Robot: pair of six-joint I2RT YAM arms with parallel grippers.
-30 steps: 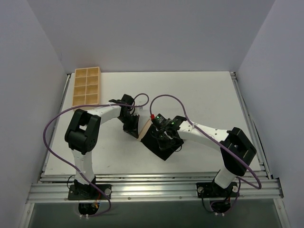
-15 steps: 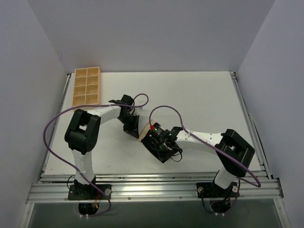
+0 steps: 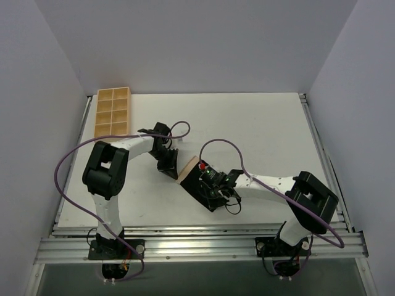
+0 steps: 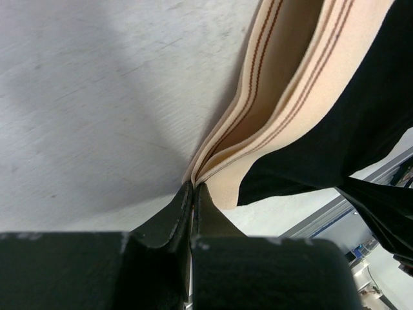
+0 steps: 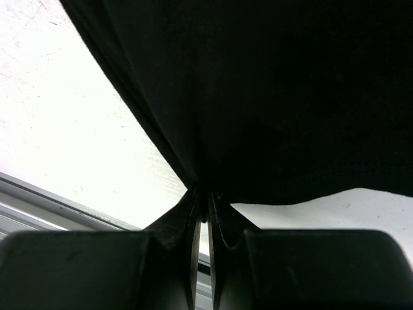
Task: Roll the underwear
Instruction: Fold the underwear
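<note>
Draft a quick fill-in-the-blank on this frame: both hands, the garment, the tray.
1. The left hand is shut on the underwear at its beige ____.
2. The right hand pinches the garment's ____ fabric.
3. The wooden tray lies at the table's far-____ corner.
Missing words: waistband; black; left.

White table — pale grey walls on three sides, even light
</note>
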